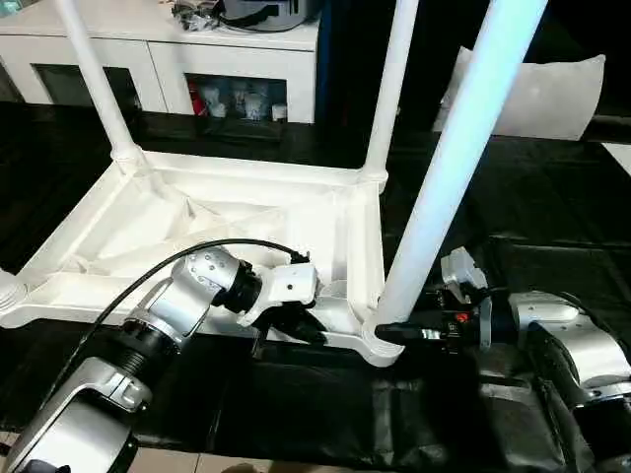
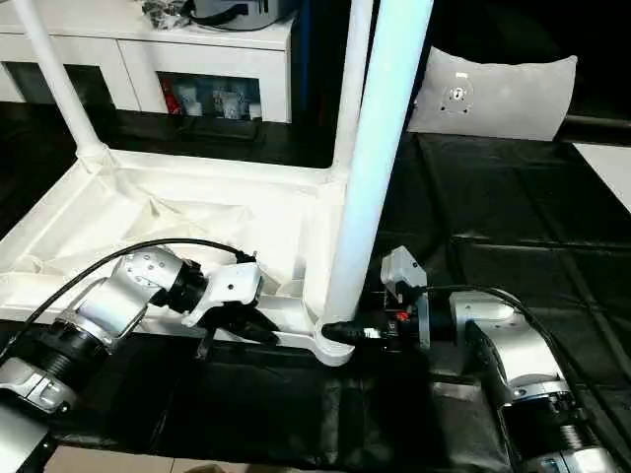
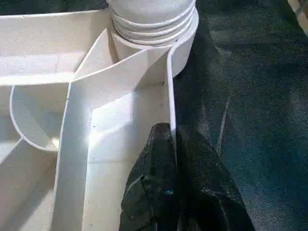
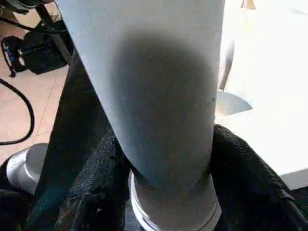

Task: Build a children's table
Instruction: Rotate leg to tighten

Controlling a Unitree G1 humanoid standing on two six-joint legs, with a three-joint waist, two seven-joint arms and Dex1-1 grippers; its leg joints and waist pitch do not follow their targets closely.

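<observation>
The right tool [image 2: 345, 333] has a finger on each side of the nearest leg [image 1: 449, 177], low down by its socket, gripping it. The left tool [image 1: 301, 330] is clenched on the thin rim of the top [image 1: 212, 227]. The top lies upside down on a black sheet [image 2: 513, 236]. Two more legs stand in the far corners. Behind is a white cabinet [image 1: 197, 59].

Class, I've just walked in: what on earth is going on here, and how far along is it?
A two-armed robot is assembling a white plastic children's table, whose ribbed rectangular top lies upside down on black sheeting. The left gripper is shut on the top's near rim. The right gripper straddles the base of the white tubular leg standing in the near corner socket. Two more legs already stand in the far sockets.
</observation>
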